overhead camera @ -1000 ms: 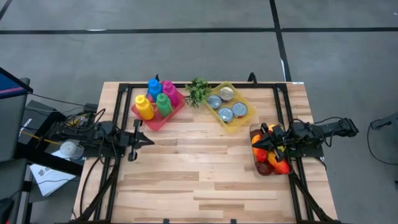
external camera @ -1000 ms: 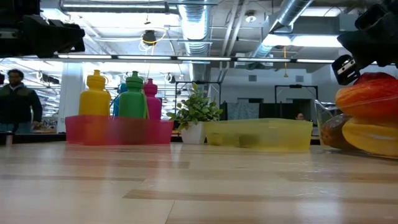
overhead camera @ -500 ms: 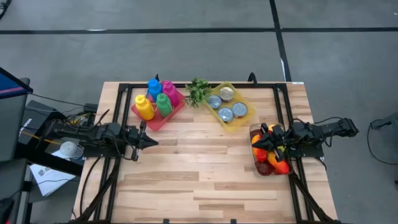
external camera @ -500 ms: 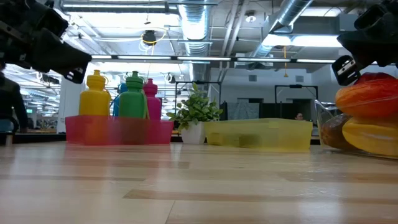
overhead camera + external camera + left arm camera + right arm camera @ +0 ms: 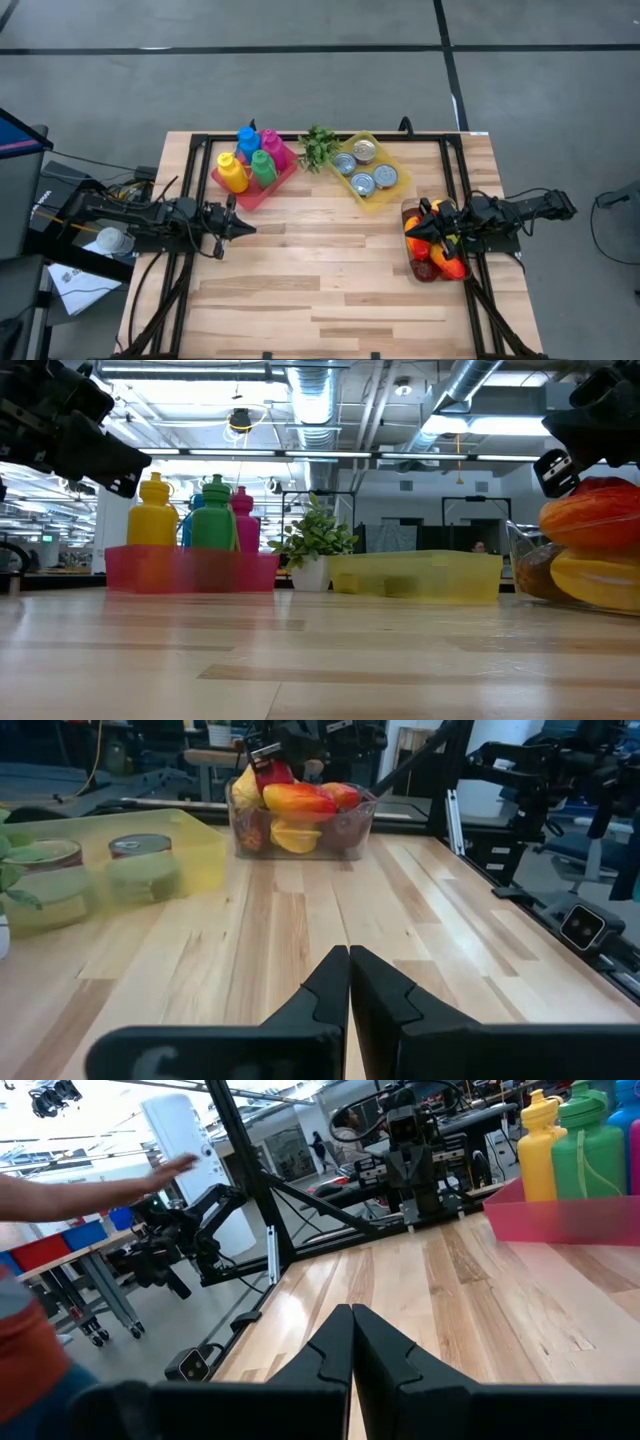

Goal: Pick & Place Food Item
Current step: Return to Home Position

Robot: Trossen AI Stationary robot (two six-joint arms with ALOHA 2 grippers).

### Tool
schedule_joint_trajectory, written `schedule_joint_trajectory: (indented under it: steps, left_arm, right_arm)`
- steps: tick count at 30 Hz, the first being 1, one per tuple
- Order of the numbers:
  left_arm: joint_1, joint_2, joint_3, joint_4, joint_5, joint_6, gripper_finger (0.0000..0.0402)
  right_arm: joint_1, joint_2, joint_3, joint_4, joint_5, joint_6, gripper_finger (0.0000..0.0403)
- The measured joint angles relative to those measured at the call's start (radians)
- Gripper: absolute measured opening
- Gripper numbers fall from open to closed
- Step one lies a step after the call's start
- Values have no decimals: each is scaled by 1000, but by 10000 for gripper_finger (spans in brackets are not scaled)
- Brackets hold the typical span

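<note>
Since a second ago the left pincer (image 5: pixel 243 228) has slid inward over the worktop (image 5: pixel 330 290), fingers pressed together, empty. At the right edge the transparent bin (image 5: pixel 406 250) holds piled fruit (image 5: pixel 452 266); the right pincer (image 5: pixel 410 235), closed on nothing, hovers above.

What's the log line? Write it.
left gripper shut, left side of wooden table | right gripper shut, over transparent plastic bin of fruit
</note>
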Motion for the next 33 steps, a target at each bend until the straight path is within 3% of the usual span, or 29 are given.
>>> schedule_joint_trajectory:
  steps: [9, 18, 33]
  left_arm:
    - [0, -11, 0, 0, 2, 0, 1]
    - [0, -219, 1, 14, 1, 0, 1]
    - [1, -220, 0, -34, -37, 0, 1]
  right_arm:
    - [0, 0, 0, 0, 0, 0, 0]
    - [0, 0, 0, 0, 0, 0, 0]
    - [0, 0, 0, 0, 0, 0, 0]
